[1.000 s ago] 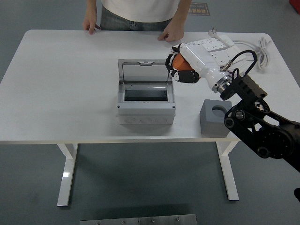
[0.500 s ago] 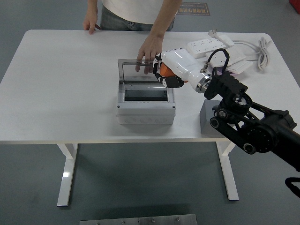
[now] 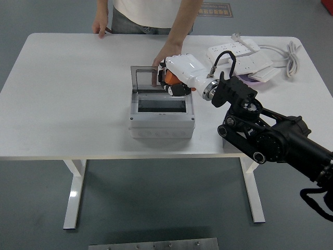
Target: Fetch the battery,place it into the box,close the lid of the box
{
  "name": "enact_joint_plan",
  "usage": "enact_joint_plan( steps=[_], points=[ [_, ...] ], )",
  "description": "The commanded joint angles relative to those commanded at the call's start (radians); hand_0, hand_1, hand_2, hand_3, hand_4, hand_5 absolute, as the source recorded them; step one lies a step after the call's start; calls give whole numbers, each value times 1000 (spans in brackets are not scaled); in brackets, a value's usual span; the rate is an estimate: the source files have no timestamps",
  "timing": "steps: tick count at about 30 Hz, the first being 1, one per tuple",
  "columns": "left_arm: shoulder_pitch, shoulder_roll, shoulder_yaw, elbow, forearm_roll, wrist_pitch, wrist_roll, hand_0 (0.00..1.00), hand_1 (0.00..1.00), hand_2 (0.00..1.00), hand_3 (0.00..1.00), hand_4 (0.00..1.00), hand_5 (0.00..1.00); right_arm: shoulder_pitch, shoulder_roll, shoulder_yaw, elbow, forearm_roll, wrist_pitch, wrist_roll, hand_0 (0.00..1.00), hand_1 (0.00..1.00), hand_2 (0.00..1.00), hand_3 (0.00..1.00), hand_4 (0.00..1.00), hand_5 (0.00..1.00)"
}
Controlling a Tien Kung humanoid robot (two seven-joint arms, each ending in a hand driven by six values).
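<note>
My right hand (image 3: 173, 83), white-shelled with black fingers, is shut on an orange battery (image 3: 168, 78) and hovers over the back right part of the grey box (image 3: 161, 125). The box sits mid-table with its clear lid (image 3: 143, 79) raised upright at the back, its dark inside (image 3: 156, 105) showing. A person's hand (image 3: 165, 56) reaches over from the far side and down behind the lid, just behind my hand. My left arm does not show.
White power strips (image 3: 234, 51) and a coiled cable (image 3: 292, 52) lie at the back right. My black arm (image 3: 260, 130) hides a grey block on the right. The person's other hand (image 3: 100, 27) rests on the far table edge (image 3: 62, 35).
My right hand carried the battery leftward from beside the box to over its opening. The person's hand moved from the far table edge to the lid.
</note>
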Motion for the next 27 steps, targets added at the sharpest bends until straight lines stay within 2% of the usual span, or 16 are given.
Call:
enact_joint_plan(
  steps=[9, 14, 27],
  points=[
    [-5, 0, -6, 0, 12, -2, 5, 638, 713, 568, 560, 650, 53, -13, 77, 29, -32, -21, -17, -9, 210, 238, 301, 337, 195, 2],
    [-7, -1, -10, 0, 19, -3, 8, 639, 713, 568, 559, 650, 54, -24, 106, 49, -64, -29, -33, -10, 209, 238, 302, 338, 195, 2],
    [-12, -3, -17, 0, 33, -5, 14, 638, 713, 568, 559, 651, 56, -50, 120, 65, -125, -14, -85, 21, 208, 239, 303, 340, 197, 2]
  ],
)
